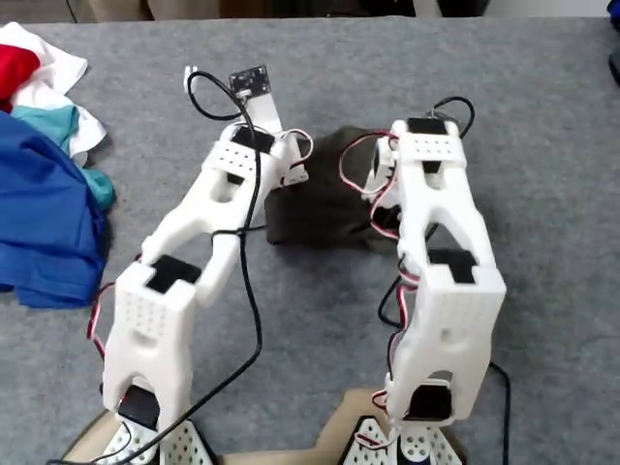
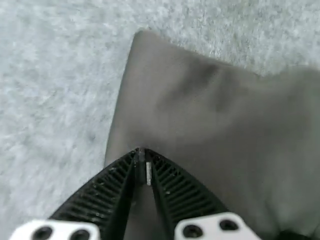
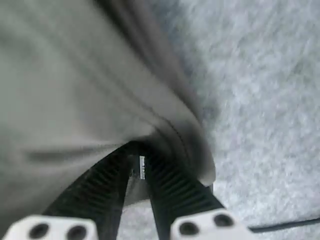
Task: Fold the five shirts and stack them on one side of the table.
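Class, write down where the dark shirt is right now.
In the high view the dark shirt lies centre frame, pinched on one side by the left tool and on the other by the right tool; the shirt pile lies to its left.

Dark shirt (image 1: 317,205) folded (mid-table); pile (image 1: 46,218) apart

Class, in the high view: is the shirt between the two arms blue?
No: the dark grey shirt lies between them; the blue shirt lies off to one side.
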Robot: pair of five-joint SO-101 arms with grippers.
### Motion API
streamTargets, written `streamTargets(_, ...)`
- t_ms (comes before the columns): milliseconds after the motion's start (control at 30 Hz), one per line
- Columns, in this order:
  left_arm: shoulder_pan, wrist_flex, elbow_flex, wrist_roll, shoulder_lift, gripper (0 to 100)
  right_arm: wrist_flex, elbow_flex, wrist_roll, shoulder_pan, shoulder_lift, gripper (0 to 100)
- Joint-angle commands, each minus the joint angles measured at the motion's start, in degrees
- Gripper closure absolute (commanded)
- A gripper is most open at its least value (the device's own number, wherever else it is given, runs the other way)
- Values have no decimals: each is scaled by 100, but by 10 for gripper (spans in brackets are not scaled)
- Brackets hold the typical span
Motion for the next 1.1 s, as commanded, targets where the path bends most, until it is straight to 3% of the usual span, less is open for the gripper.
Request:
streamTargets(0, 18, -123, -1143, 26, 541, 980, -9, -505, -9, 242, 347, 992)
streamTargets(233, -9, 229, -3191, 26, 2123, 980, 79, -541, -9, 251, 831, 992)
streamTargets(367, -141, 1240, -4220, -97, 2730, 980, 404, -593, 0, 268, 1077, 992)
streamTargets(767, -211, 4352, -6681, -1538, 3134, 980, 501, -593, 123, 470, 1112, 992)
streamTargets(1067, -79, 4598, -6822, -1345, 3002, 980, 1222, -1174, 316, 488, 1112, 992)
